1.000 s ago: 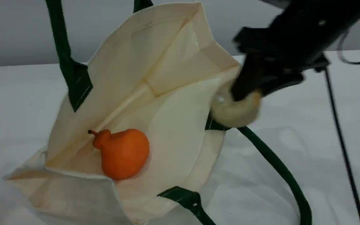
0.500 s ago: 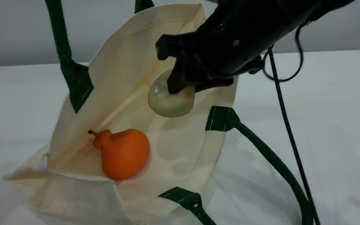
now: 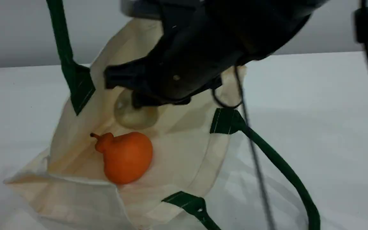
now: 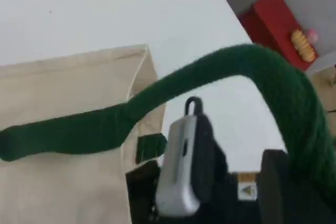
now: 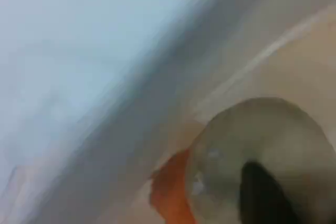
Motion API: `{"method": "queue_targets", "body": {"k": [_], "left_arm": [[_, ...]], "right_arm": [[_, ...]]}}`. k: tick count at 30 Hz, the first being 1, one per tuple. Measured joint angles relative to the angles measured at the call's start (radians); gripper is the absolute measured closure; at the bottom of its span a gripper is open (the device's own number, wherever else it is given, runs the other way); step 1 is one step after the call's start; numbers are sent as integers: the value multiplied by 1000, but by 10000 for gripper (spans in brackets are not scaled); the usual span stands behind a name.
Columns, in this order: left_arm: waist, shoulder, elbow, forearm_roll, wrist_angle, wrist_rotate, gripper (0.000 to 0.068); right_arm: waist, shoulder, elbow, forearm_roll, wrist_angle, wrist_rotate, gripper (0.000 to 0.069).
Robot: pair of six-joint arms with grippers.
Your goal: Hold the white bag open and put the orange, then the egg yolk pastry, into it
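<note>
The white bag (image 3: 177, 153) lies open on the table, its mouth toward the camera. The orange (image 3: 125, 156) rests inside it on the lower wall. Just above the fruit, my right gripper (image 3: 136, 102) reaches into the bag's mouth, shut on the egg yolk pastry (image 3: 133, 115). The right wrist view shows the pastry (image 5: 252, 140) close up against a dark fingertip (image 5: 262, 195), with the orange (image 5: 168, 195) beyond it. One green handle (image 3: 59, 35) runs up out of the scene view. In the left wrist view my left gripper (image 4: 231, 184) is shut on that handle (image 4: 210, 72), above the bag (image 4: 63, 182).
The bag's other green handle (image 3: 279, 166) loops over the white table (image 3: 331, 111) at the right. A black cable (image 3: 256, 159) hangs from the right arm beside it. A red box (image 4: 275, 14) stands off the table in the left wrist view.
My right gripper has carried the pastry leftward from the bag's right rim, across the opening toward the orange. The bag, the orange and the raised handle have stayed put.
</note>
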State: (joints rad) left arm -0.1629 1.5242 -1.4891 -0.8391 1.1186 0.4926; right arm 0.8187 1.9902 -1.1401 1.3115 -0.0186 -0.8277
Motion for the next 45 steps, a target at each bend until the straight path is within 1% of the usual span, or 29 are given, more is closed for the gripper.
{"method": "queue_targets", "body": {"k": [5,13,15,17,19,22,23,25,31,35,38,42,45], "left_arm": [[0,0,0,0,0,0,610],[0,0,0,0,0,0,610],[0,0,0,0,-1,0,610],[0,0,0,0,-1,0,610],[0,0,0,0,-3,0,610],[0,0,0,3,-6,0,610],[0,0,0,5,-10,0,610],[0,0,0,7,-23,1,610],[0,12,0,38,-30,3,610],[0,29,0,50,-32,3,610],[0,38,0,51,-32,29,610],[0,39,0,74,-35,50,610],[0,39,2,111,-53,49,610]], "right_arm": [[-1,22,-7,-3,-3,-17,507],[-1,24,-16,-6,19,-131,507],[-1,24,-16,-6,19,-152,467],[-1,24,-16,-6,19,-174,397],[-1,24,-16,-6,44,-179,305],[-1,24,-16,-6,56,-180,198],[-1,23,-16,-6,58,-186,172],[-1,19,-16,-6,72,-200,143],[-1,-36,-12,-7,100,-228,130],[-2,-91,-10,-58,119,-228,131],[-2,-138,-10,-101,134,-228,131],[-8,-200,25,-112,129,-228,131],[-34,-257,71,-112,131,-228,131]]}}
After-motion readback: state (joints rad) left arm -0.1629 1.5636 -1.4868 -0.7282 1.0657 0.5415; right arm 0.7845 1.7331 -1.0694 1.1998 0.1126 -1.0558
